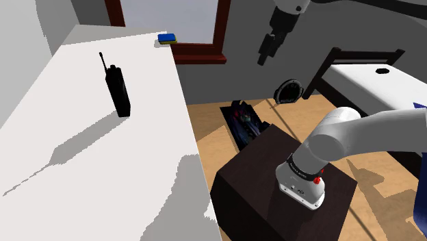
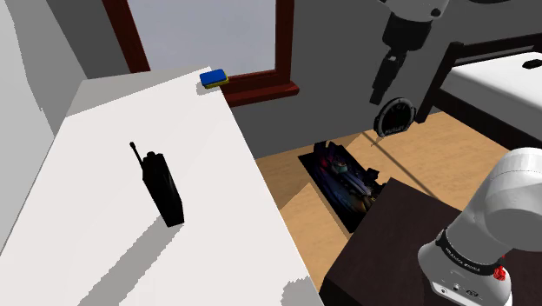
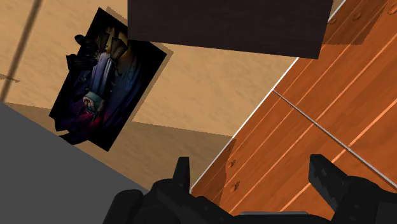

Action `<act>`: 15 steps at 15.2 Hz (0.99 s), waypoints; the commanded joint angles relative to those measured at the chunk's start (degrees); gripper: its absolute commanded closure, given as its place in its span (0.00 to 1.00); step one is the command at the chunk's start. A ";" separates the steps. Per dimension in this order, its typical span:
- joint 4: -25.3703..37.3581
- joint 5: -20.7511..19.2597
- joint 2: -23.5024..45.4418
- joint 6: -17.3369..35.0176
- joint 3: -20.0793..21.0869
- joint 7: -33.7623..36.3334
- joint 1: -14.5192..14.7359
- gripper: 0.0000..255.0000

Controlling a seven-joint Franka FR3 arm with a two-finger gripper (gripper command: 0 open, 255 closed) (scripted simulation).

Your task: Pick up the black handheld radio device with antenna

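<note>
White table (image 1: 89,178): black radio (image 1: 120,92) standing upright, untouched. Gripper (image 1: 264,57): we note fingers (image 3: 183,173) apart, empty, high over the floor (image 1: 219,130). Step: approach; next, we judge, swing across and descend onto it

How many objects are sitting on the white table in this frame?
2. The black handheld radio stands upright around the middle; a small blue and yellow block lies at the far edge by the window. The white table runs out of frame, so more may be hidden.
</note>
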 commanded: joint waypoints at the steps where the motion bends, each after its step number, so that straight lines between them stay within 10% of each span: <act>1: 0.00 0.00 0.00 0.00 0.00 0.00 0.00 0.00; 15: -5.03 14.17 10.36 31.66 2.63 -6.49 10.83 0.00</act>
